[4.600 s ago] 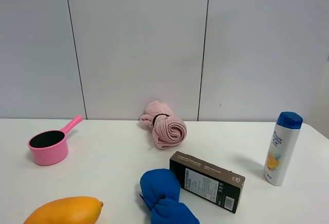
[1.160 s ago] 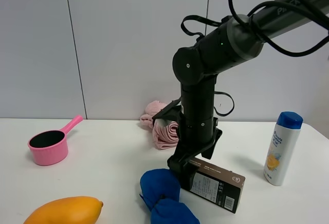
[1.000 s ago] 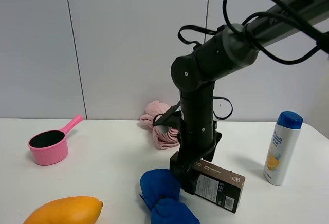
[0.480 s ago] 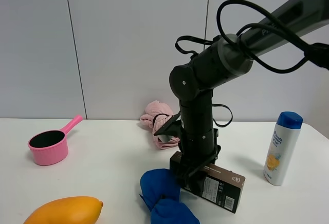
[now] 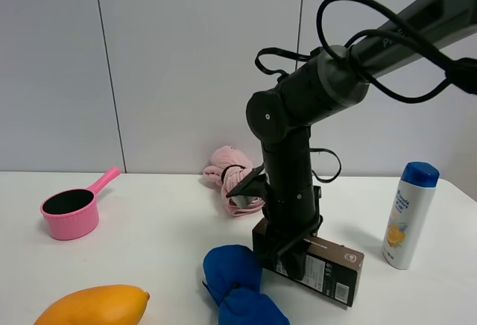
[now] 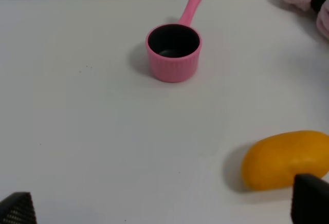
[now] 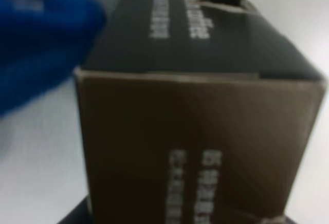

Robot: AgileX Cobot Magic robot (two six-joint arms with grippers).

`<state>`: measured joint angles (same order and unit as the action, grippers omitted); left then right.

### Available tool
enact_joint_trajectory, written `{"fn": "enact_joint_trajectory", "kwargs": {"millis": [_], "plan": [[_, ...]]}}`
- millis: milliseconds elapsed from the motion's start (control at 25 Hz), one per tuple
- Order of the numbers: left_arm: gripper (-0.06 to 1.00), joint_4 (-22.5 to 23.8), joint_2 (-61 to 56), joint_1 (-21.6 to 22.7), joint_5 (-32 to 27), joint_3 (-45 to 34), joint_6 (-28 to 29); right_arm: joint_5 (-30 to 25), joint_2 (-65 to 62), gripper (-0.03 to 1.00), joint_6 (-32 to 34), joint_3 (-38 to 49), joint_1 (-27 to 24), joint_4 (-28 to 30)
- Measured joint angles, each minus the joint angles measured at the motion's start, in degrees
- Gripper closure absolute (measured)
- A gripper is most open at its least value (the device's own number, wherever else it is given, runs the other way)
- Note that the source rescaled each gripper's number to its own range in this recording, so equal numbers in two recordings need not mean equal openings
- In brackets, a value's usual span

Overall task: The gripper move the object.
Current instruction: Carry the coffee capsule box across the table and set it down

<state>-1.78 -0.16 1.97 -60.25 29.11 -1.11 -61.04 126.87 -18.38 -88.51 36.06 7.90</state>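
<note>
The dark brown carton with a white label and barcode lies on the white table, right of centre. My right gripper comes down from the thick black arm and is clamped over the carton's left end. In the right wrist view the carton fills the picture, blurred and very close. My left gripper is open and empty above the table; only its two fingertips show. It is out of the exterior view.
A blue cloth bundle touches the carton's left end. A pink rolled cloth lies behind. A white blue-capped bottle stands at the right. A pink saucepan and a yellow mango sit at the left.
The right arm came in from the upper right, lowered onto the carton's left end and closed on it. The carton has shifted slightly to the right.
</note>
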Motion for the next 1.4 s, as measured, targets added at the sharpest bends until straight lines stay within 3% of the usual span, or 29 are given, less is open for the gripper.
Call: {"fn": "enact_joint_trajectory", "kwargs": {"millis": [280, 520, 760, 880, 1080, 1400], "plan": [[-0.06, 0.0, 0.0, 0.0, 0.0, 0.0, 0.0, -2.91, -8.2, 0.96, 0.12, 0.0, 0.0, 0.69], [-0.06, 0.0, 0.0, 0.0, 0.0, 0.0, 0.0, -7.82, -16.45, 0.96, 1.53, 0.0, 0.0, -3.36], [-0.06, 0.0, 0.0, 0.0, 0.0, 0.0, 0.0, -8.59, -22.55, 0.96, 7.49, 0.0, 0.0, -9.67], [-0.06, 0.0, 0.0, 0.0, 0.0, 0.0, 0.0, -8.9, -23.32, 0.96, 7.5, -0.97, 0.0, -10.5], [-0.06, 0.0, 0.0, 0.0, 0.0, 0.0, 0.0, -9.08, -20.73, 0.96, 5.3, -10.38, 0.0, -10.72], [-0.06, 0.0, 0.0, 0.0, 0.0, 0.0, 0.0, -9.08, -9.74, 0.96, 4.91, -32.8, 2.3, -13.68]]}}
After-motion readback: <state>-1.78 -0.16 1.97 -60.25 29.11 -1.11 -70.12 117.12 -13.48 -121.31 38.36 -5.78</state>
